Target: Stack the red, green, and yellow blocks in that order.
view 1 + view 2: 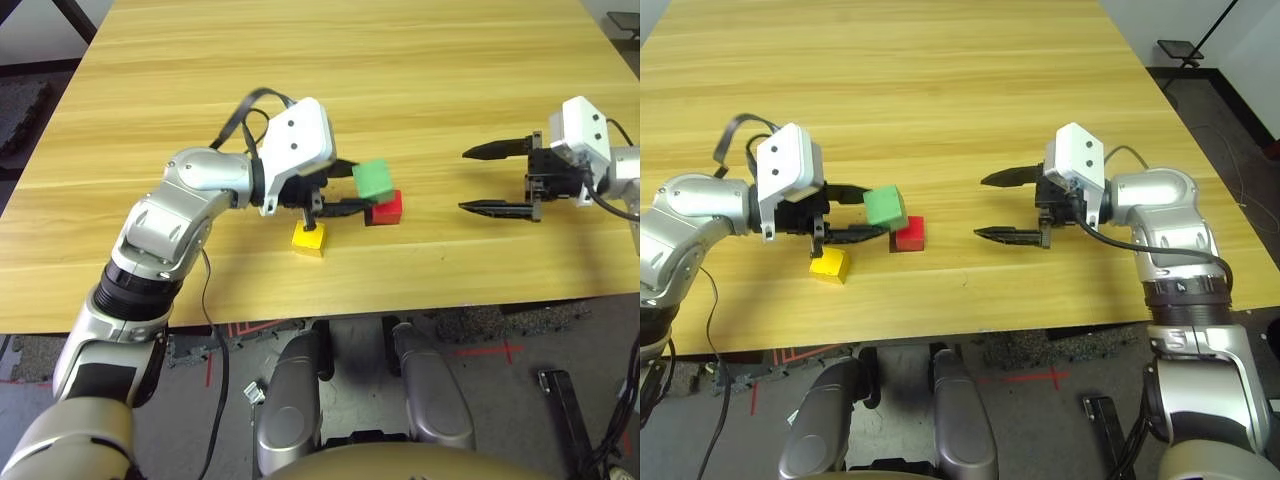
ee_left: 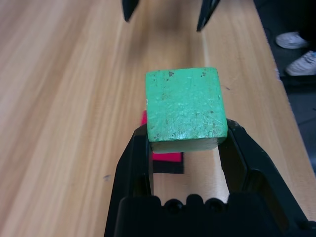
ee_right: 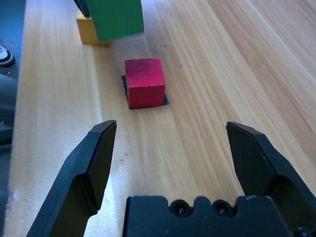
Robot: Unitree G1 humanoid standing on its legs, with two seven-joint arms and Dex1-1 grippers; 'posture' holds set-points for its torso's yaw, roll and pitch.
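1. The green block is sitting in the air between the two black fingertips of the left gripper, which is clamping it by opposite faces; it is hanging tilted, just above and slightly to the near-left of the red block, without touching it.
2. The left arm is reaching in from the robot's left with its silver forearm bent across the table, the white wrist housing turned so the fingers are pointing toward the right gripper and a little downward.
3. The red block is resting on a flat black square patch just past the left fingertips, between the two grippers and nearer the left one.
4. The yellow block is lying on the table just below the left gripper's lower finger, on the near side of it.
5. The right gripper is hovering well apart from the blocks, its jaws standing wide open and holding nothing, its fingers pointing toward the red block.
6. The green block is showing a matte, slightly pitted face with small dark specks; all three are plain cubes with sharp edges.
7. The table is pale wood with a long straight grain.
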